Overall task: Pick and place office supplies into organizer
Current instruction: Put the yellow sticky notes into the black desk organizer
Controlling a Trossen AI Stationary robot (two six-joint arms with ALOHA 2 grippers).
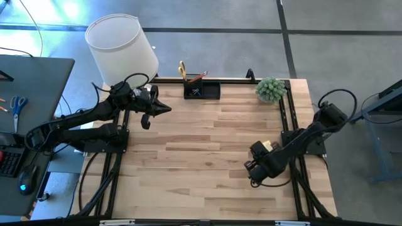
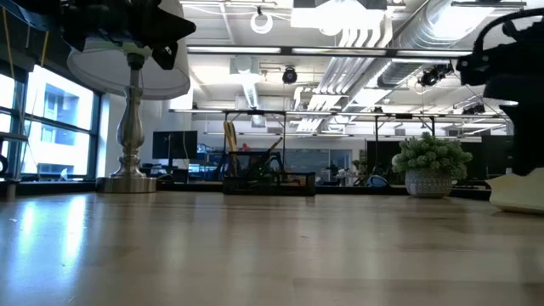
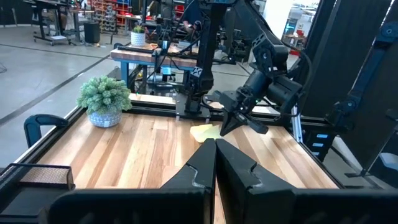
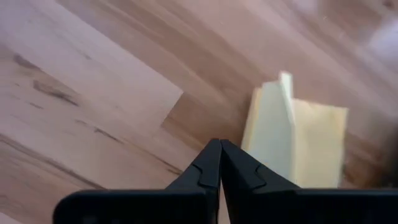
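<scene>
The black organizer [image 1: 202, 90] stands at the table's far edge with pencils [image 1: 196, 76] upright in its cup; the low view shows the organizer [image 2: 268, 180] too. A yellow sticky-note pad [image 4: 298, 143] lies flat on the wood at the right, one sheet curling up. My right gripper [image 4: 219, 148] is shut with nothing between its fingers, tilted steeply down just beside the pad [image 3: 205, 132]; the pad [image 1: 270, 145] peeks out by its wrist. My left gripper [image 1: 160, 108] is shut and held level above the table's far left, near the lamp.
A white-shaded lamp [image 1: 122, 47] stands at the far left corner and a small potted plant [image 1: 271, 89] at the far right. Black frame rails [image 1: 286, 119] run along the table's sides. A side desk [image 1: 25, 113] at the left holds blue-handled scissors [image 1: 17, 105].
</scene>
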